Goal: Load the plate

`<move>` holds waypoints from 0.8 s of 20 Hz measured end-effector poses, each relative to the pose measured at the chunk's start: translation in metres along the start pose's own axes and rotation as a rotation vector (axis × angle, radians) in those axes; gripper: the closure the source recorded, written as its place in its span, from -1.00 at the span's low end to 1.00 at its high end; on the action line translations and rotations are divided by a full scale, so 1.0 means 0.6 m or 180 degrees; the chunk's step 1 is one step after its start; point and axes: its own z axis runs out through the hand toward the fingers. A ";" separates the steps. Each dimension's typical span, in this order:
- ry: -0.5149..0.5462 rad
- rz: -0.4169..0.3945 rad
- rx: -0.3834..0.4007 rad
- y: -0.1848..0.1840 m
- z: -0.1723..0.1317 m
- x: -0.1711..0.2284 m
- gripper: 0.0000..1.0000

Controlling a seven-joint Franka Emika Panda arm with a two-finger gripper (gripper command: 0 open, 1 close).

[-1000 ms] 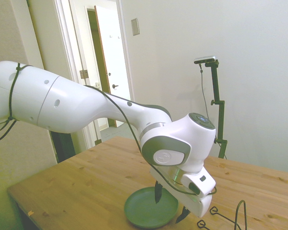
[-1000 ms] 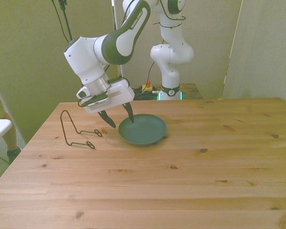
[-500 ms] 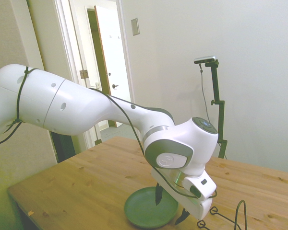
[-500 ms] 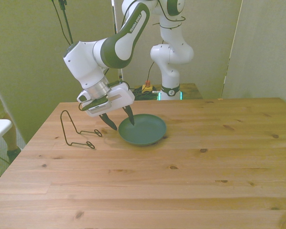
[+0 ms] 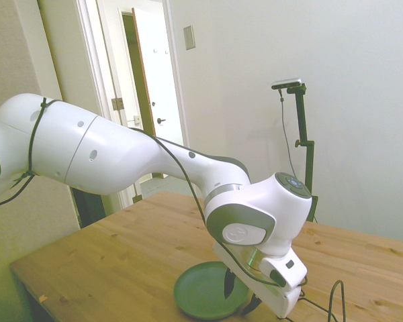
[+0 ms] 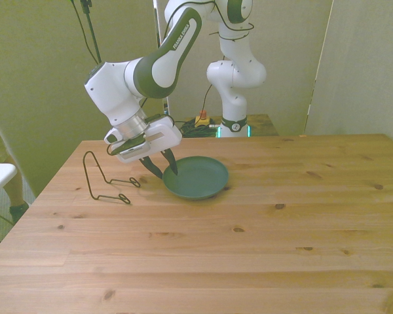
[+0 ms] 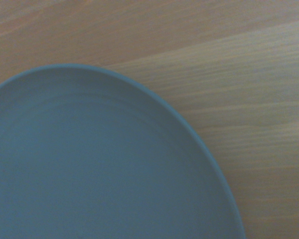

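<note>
The plate [image 6: 198, 178] is shown lying flat on the wooden table [image 6: 249, 248], toward the far side and left of centre in the front view; in the side view the plate [image 5: 201, 290] is seen near the table's [image 5: 114, 261] closer edge, partly covered by the arm; in the wrist view the plate [image 7: 99, 164] fills most of the frame, its low rim curving against bare wood [image 7: 239, 74]. The gripper [image 6: 158, 169] is held low at the plate's rim on the front view's left, tilted; its two dark fingers are spread apart, one finger [image 6: 173, 163] set over the inside of the rim and the other over the table just outside it; nothing is gripped between them, and contact with the plate cannot be judged. In the side view the gripper [image 5: 238, 297] is seen at the plate's near-right edge. A thin black wire rack [image 6: 103, 180] stands on the table to the front view's left of the plate, near it but apart.
</note>
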 end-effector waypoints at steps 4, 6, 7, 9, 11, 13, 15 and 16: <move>-0.0014 -0.0001 -0.0004 0.005 0.005 0.002 1.00; -0.0012 -0.0009 -0.0004 0.007 0.005 0.003 1.00; -0.0009 -0.0014 -0.0002 0.008 0.005 0.003 1.00; -0.0006 -0.0022 0.0000 0.010 0.004 0.004 1.00; -0.0002 -0.0028 0.0001 0.010 0.004 0.004 1.00; 0.0006 -0.0031 0.0002 0.010 0.003 0.004 1.00; 0.0017 -0.0037 0.0007 0.009 0.000 0.003 1.00; 0.0028 -0.0042 0.0013 0.008 -0.003 0.002 1.00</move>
